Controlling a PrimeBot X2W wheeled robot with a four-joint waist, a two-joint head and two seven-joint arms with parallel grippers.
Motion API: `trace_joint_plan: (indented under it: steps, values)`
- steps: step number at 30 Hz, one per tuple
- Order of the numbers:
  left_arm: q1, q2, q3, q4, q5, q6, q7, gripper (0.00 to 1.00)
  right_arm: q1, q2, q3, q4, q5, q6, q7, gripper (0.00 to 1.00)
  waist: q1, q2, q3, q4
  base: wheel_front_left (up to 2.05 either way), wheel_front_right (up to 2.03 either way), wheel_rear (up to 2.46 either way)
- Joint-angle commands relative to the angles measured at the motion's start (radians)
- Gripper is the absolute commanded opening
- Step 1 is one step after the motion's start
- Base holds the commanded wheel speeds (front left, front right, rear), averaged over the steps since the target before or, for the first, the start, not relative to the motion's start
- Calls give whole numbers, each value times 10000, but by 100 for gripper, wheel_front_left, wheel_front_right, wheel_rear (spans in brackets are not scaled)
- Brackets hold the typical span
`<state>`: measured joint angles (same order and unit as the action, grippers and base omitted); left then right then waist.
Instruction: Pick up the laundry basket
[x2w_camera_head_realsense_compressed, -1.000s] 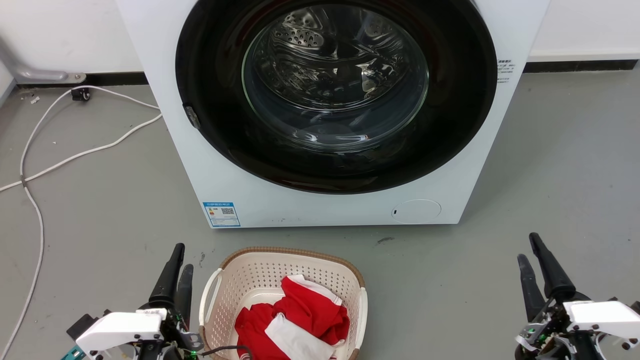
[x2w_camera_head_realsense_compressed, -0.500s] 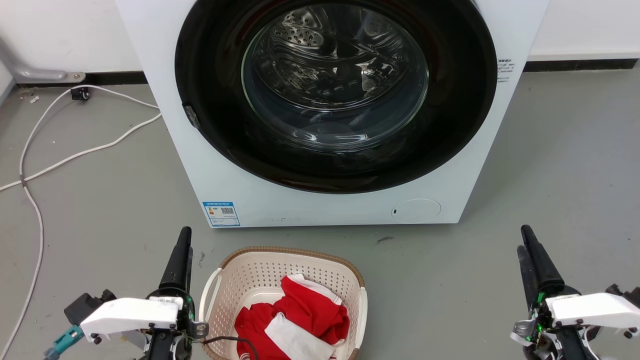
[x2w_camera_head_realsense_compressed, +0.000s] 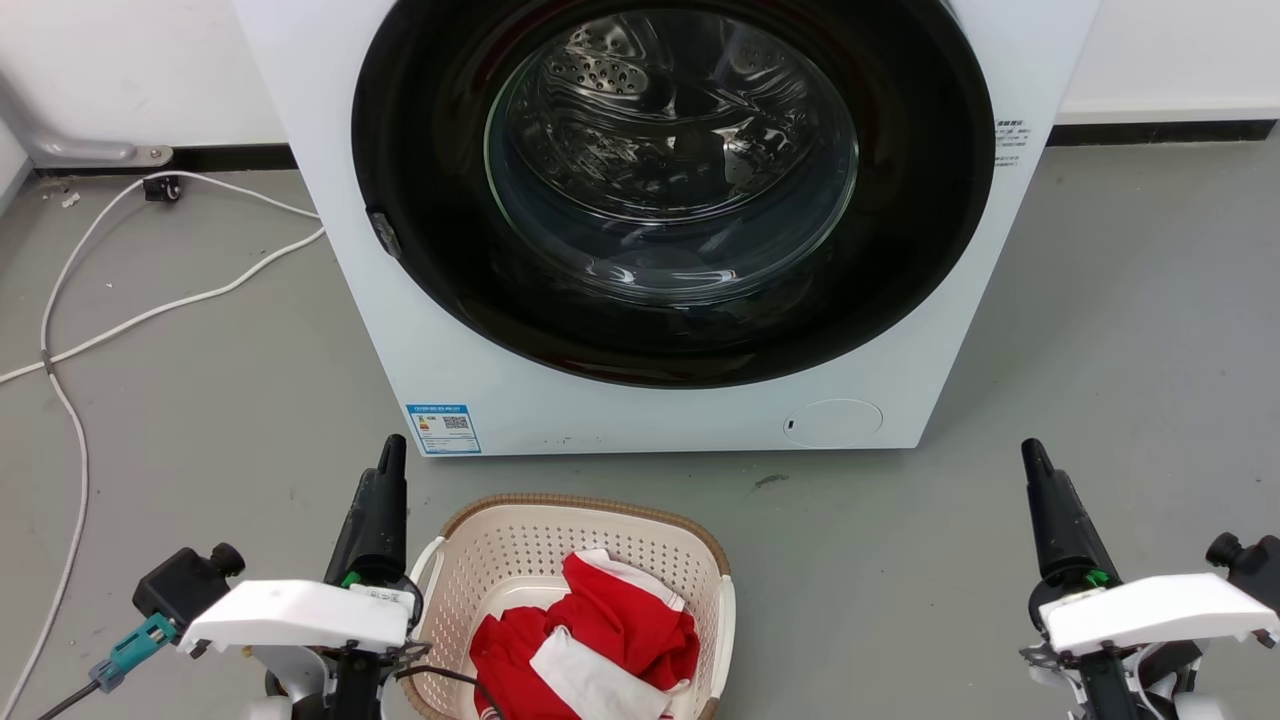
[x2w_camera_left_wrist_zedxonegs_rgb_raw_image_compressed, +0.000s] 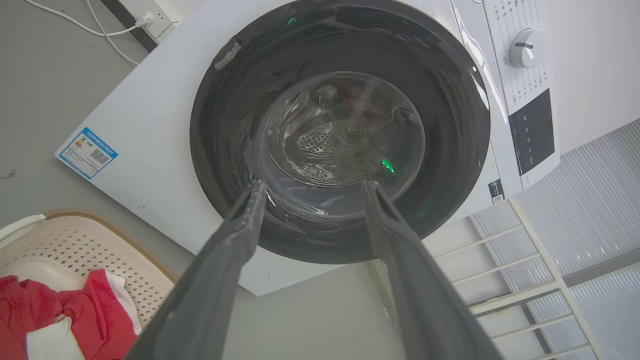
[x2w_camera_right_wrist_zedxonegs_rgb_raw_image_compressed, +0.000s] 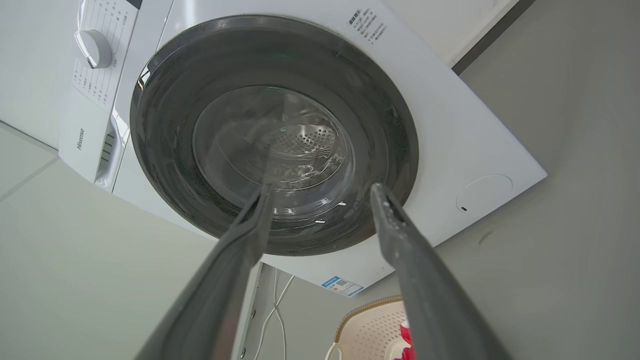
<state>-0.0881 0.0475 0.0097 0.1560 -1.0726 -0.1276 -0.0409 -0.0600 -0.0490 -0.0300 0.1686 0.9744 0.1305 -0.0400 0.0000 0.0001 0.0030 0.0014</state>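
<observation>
Shows laundry basket (x2w_camera_head_realsense_compressed: 500, 560) on the floor before the washing machine (x2w_camera_head_realsense_compressed: 400, 340). Places left claw (x2w_camera_head_realsense_compressed: 391, 450), parted and empty, just beside the basket's left handle (x2w_camera_head_realsense_compressed: 428, 560); right claw (x2w_camera_head_realsense_compressed: 1032, 458), likewise parted and empty, well apart to the basket's right.

Left tool (x2w_camera_head_realsense_compressed: 391, 452) and right tool (x2w_camera_head_realsense_compressed: 1031, 455), both long, dark, tapering; white angular wrist covers (x2w_camera_head_realsense_compressed: 300, 616) behind, a teal plug (x2w_camera_head_realsense_compressed: 128, 655), black cable (x2w_camera_head_realsense_compressed: 445, 670), green lights (x2w_camera_head_realsense_compressed: 349, 578).

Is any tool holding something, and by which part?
Nothing is held: left tool and right tool are open and empty; the cream perforated plastic basket is ungrasped.
</observation>
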Motion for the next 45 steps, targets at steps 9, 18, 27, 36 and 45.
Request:
trace_joint_plan:
  steps: [9, 18, 27, 36, 45]
  values:
    - [-344, 29, -198, -7, 1766, 45, -362, 100, -18, -28, 196, -183, -2062, 1, -332, 100, 0, -1, -12, 8, 0, 0, 0]
    - [-394, 31, -344, 193, 3178, 121, -644, 100, 0, -28, 398, -206, -3617, 2, -417, 100, 0, -1, -16, 4, 0, 0, 0]
    - [-472, 34, -475, 429, 4454, 180, -906, 100, 34, -26, 588, -116, -4947, 1, -437, 100, 0, -1, 12, 7, 0, 0, 0]
    - [-500, 34, -539, 568, 5544, 257, -1153, 100, 49, -26, 717, 18, -6051, 1, -573, 100, 0, -1, 16, 20, 0, 0, 0]
    - [-422, 36, -551, 693, 6512, 349, -1367, 100, 74, -25, 888, 112, -6973, 2, -638, 100, 0, -1, 17, 28, 0, 0, 0]
